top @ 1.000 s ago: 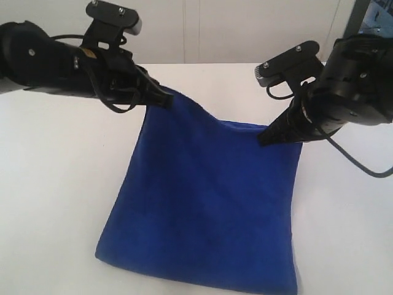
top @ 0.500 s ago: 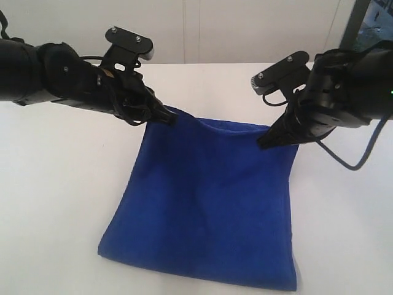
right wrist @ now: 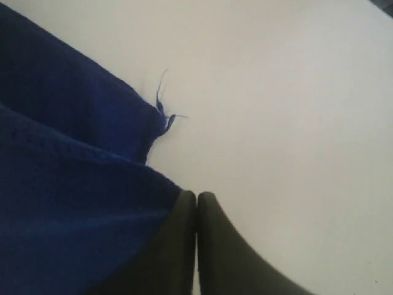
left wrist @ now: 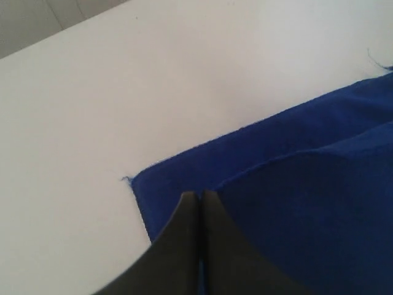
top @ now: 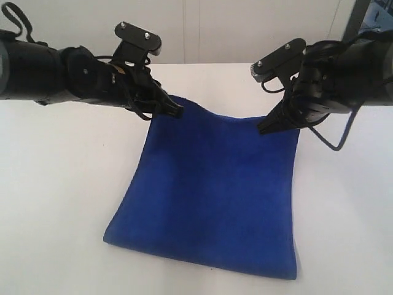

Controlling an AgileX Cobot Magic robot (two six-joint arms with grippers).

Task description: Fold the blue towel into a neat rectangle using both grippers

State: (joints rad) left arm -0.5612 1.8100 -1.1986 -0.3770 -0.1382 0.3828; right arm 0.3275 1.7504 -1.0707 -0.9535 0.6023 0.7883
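A blue towel [top: 209,196] lies across the middle of a white bench [top: 55,203], its 6 o'clock edge flat; the left claw [top: 175,112], fingers pressed together, pinches the cloth's 11 o'clock corner and holds it off the surface; the right claw [top: 263,129], likewise closed, pinches the 1 o'clock corner; between them the far edge sags; a loose thread [right wrist: 163,101] trails from a lower layer's corner resting on the bench.

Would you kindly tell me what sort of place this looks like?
Probably a robotics lab bench, not a home: a plain white tabletop, a pale panelled wall behind it, and a black robot left gripper and right gripper pinching a deep-blue soft cloth towel.
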